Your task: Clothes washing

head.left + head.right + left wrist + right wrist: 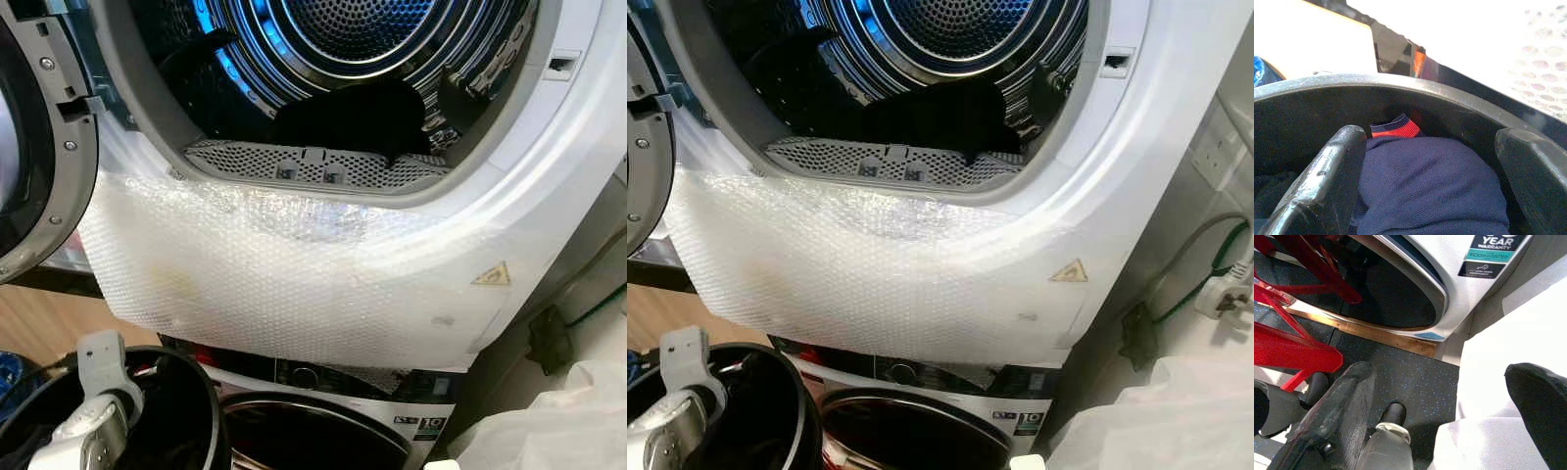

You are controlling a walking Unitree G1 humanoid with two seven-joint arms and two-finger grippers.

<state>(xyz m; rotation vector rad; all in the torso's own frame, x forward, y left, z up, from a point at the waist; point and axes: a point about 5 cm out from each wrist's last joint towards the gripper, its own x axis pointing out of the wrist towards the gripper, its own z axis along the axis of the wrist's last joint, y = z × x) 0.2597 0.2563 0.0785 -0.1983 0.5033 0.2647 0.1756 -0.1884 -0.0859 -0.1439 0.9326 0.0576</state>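
Head views: open dryer drum [343,39] ahead, dark garment [353,117] lying at its near lip, behind the lint grille [313,166]; bubble wrap [284,274] draped over the front panel below, washer door [911,431] beneath, cut off. Low left, left arm wrist reaching down into a black basket [191,392]. Left wrist view: left gripper [1435,181] spread wide inside the basket, navy garment [1425,186] with a red-striped cuff bulging between the fingers, perhaps touching the nearer one. Right wrist view: right gripper [1449,411] spread, hanging above speckled floor [1410,377] beside a red frame [1293,347].
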